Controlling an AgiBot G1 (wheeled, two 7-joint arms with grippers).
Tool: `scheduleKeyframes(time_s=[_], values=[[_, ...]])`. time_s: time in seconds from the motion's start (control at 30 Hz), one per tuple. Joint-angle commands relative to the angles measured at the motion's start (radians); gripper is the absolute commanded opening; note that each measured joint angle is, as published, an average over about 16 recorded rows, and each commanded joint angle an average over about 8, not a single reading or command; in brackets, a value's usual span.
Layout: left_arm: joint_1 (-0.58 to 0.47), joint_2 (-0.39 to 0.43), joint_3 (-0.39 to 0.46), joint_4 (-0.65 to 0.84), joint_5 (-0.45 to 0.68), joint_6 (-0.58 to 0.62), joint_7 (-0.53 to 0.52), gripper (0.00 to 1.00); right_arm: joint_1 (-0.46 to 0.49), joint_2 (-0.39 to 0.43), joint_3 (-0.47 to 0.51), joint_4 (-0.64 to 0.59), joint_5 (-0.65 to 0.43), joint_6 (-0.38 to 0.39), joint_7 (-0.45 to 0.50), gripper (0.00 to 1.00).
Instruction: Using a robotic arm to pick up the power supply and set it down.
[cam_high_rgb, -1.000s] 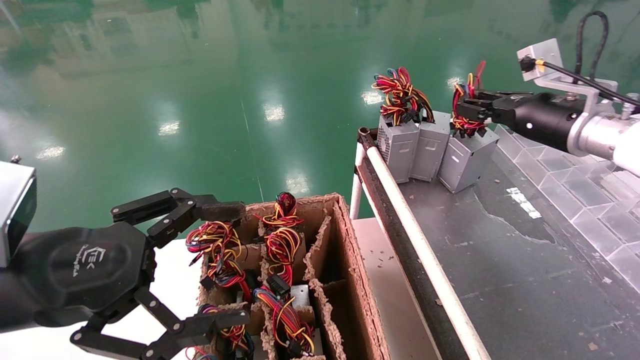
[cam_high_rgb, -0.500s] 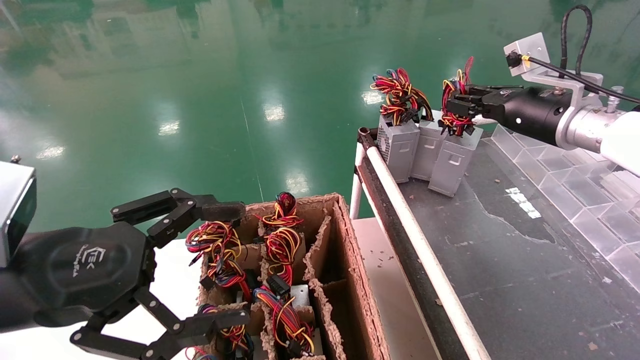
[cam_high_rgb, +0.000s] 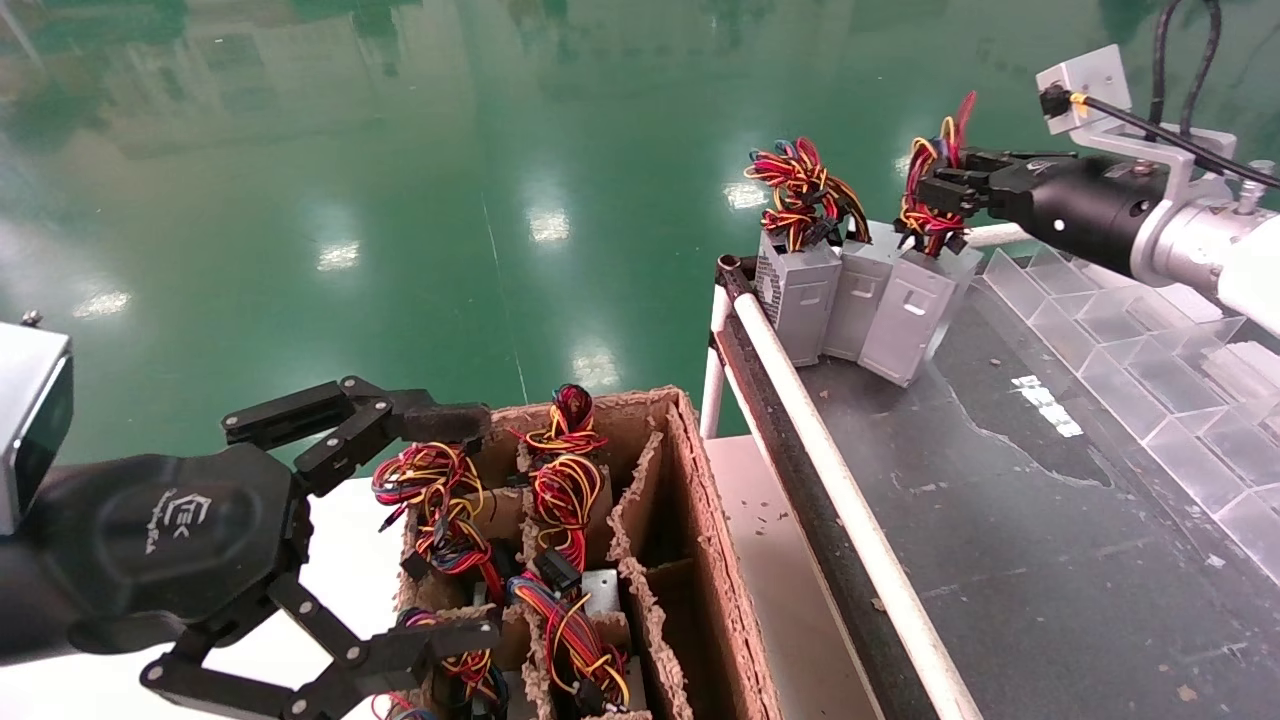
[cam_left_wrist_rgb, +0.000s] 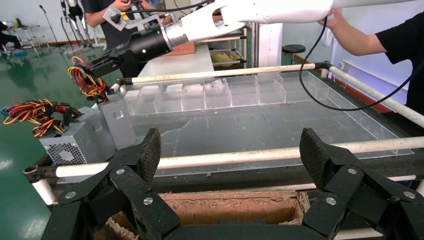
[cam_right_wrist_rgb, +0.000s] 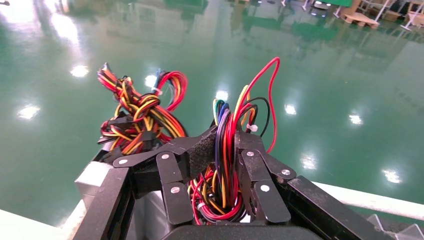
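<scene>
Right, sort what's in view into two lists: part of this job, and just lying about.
Part of the job:
- right claw, shut on the wire bundle
- power supply, leaning on its neighbours
- dark tabletop

Lying about:
- two other grey boxes
- cardboard box of wired units
- left claw, open, idle

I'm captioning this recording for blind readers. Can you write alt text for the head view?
The right gripper is shut on the wire bundle of a grey power supply, which stands tilted beside two others at the far corner of a dark table. Nearer, the left gripper hangs open by a cardboard box of more wired units.
</scene>
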Motion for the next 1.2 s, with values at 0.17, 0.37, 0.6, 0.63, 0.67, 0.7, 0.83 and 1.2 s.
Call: scheduleKeyframes(time_s=[0.17, 0.37, 0.6, 0.63, 0.67, 0.7, 0.83, 1.2], values=[[0.0, 0.0, 0.0, 0.0, 0.0, 0.0, 0.0, 1.0, -0.01, -0.004, 0.008, -0.001, 0.011, 0.005, -0.011, 0.0], [0.0, 0.0, 0.0, 0.0, 0.0, 0.0, 0.0, 1.0, -0.023, -0.018, 0.008, -0.003, 0.011, 0.02, -0.026, 0.48], [0.0, 0.0, 0.0, 0.0, 0.0, 0.0, 0.0, 1.0, -0.033, -0.031, 0.014, -0.006, 0.02, 0.045, -0.036, 1.0], [0.0, 0.0, 0.0, 0.0, 0.0, 0.0, 0.0, 1.0, -0.034, -0.032, 0.015, -0.006, 0.021, 0.047, -0.037, 1.0], [0.0, 0.0, 0.0, 0.0, 0.0, 0.0, 0.0, 1.0, -0.035, -0.033, 0.015, -0.005, 0.022, 0.049, -0.039, 1.0], [0.0, 0.0, 0.0, 0.0, 0.0, 0.0, 0.0, 1.0, -0.035, -0.034, 0.015, -0.005, 0.022, 0.05, -0.041, 1.0], [0.0, 0.0, 0.0, 0.0, 0.0, 0.0, 0.0, 1.0, -0.037, -0.036, 0.017, -0.003, 0.024, 0.053, -0.047, 1.0], [0.0, 0.0, 0.001, 0.0, 0.0, 0.0, 0.0, 1.0, -0.036, -0.028, 0.018, -0.004, 0.026, 0.046, -0.056, 1.0]])
